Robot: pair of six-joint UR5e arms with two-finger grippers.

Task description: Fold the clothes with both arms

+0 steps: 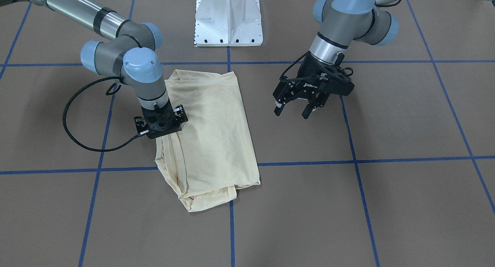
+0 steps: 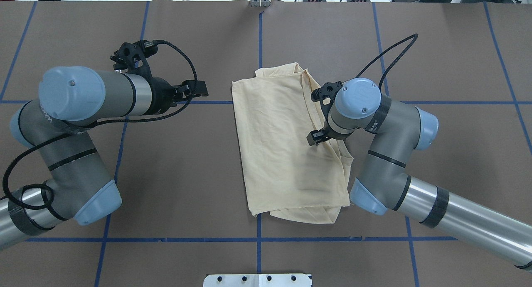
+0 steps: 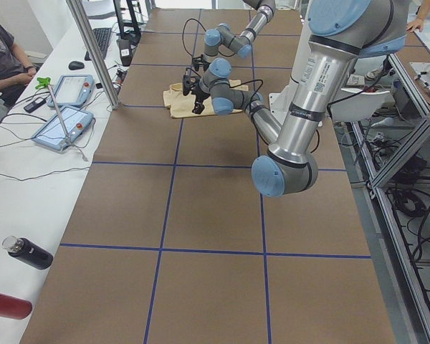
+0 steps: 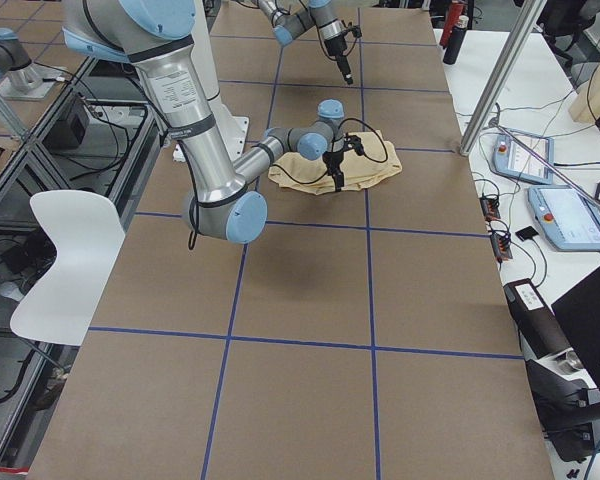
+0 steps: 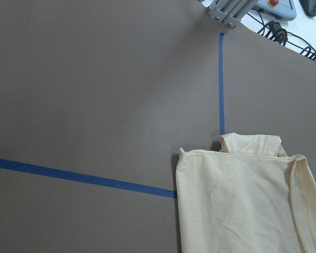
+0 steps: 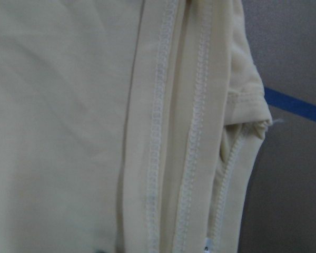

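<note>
The left tool (image 1: 292, 110) hangs wide open and empty, well apart from the shirt (image 2: 282, 154), folded in a long strip on the surface (image 2: 166, 175). The right tool (image 1: 160, 124) is down on its layered hem edge; it is wide open, not gripping. Pulling there alone could peel one layer and skew the fold.

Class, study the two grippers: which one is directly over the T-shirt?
The right gripper, on the front-facing view's left, sits low over the cream T-shirt at its edge. The left gripper hangs over bare table beside it, fingers open.
</note>
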